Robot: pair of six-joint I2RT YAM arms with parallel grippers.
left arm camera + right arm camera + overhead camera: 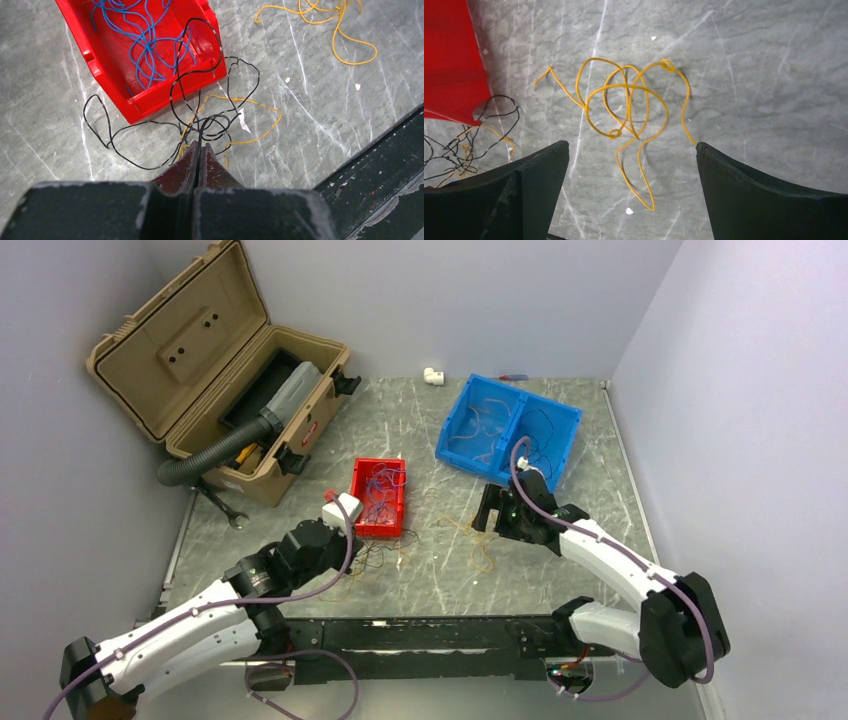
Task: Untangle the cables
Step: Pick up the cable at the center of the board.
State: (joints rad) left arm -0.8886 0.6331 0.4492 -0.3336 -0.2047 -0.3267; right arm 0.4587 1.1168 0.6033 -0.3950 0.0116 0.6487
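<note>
Left gripper (199,155) is pinched shut on a black cable (212,122) from the black-and-yellow knot just off the red bin (100,70). Right gripper (631,145) hangs wide open over 1 loose yellow cable (624,86). Mid-separation, I'd say. Next, close the right gripper on the loose yellow one, left held still.

red bin (100,75), blue wires (143,48), black wires (210,125), yellow wire (629,105), grey marbled table (749,75)
</note>
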